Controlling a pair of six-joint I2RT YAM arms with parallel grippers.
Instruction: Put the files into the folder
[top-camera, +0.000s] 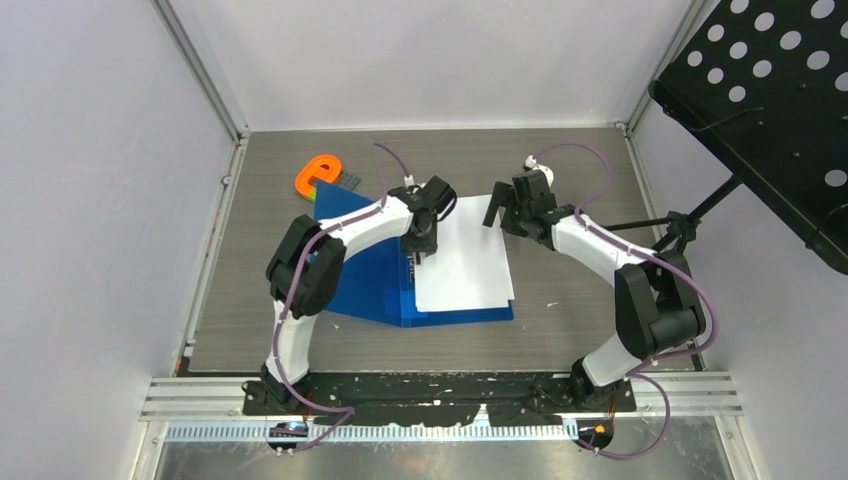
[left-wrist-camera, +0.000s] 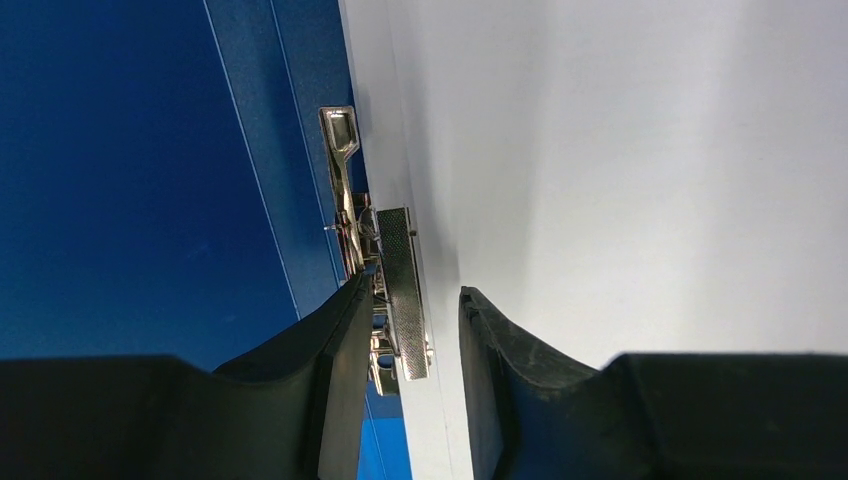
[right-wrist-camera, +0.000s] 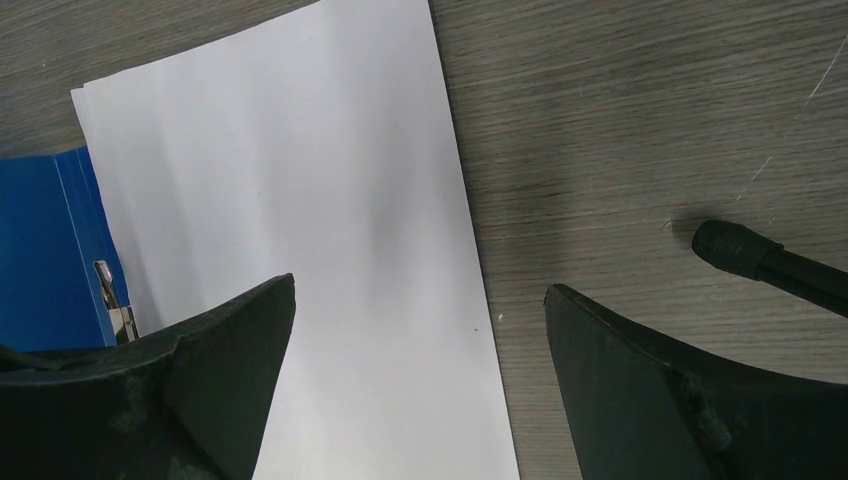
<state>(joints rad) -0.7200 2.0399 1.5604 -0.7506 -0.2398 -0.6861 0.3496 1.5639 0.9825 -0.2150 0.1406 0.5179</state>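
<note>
The left arm bends up from its base and reaches to the right over the folder, its wrist turned down so the left gripper stands on the spine. Its fingers are drawn partway in on either side of the metal clip. The left finger is against the clip, while a strip of white shows between the clip and the right finger, so I cannot tell whether it grasps the clip. The right arm arches from its base toward the middle. The right gripper hangs released, jaws spread wide and holding nothing, over the right edge of the files and the bare table

There are two arms, one folder and one clip. The files are a thin pile whose sheets I cannot count. There is also one orange object at the far left and one black perforated stand at the right

The folder lies open on the table. The files rest on its right half, their left edge at the clip, with blue showing along their near edge
</note>
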